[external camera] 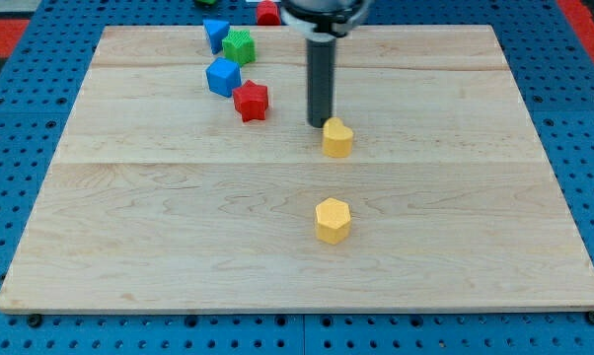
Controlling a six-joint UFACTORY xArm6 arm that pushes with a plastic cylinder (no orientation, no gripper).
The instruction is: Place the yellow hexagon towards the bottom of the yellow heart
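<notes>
The yellow hexagon (333, 220) sits on the wooden board (159, 227) a little below the middle. The yellow heart (337, 138) lies straight above it in the view, with a clear gap of bare wood between them. My tip (320, 124) is down on the board just to the upper left of the yellow heart, right beside it; I cannot tell if it touches. The tip is well above the hexagon in the view.
A cluster stands at the view's upper left: a red star (251, 101), a blue cube (223, 77), a green block (239, 46) and a blue block (216, 34). A red block (268, 13) and a green block (207, 3) sit at the top edge.
</notes>
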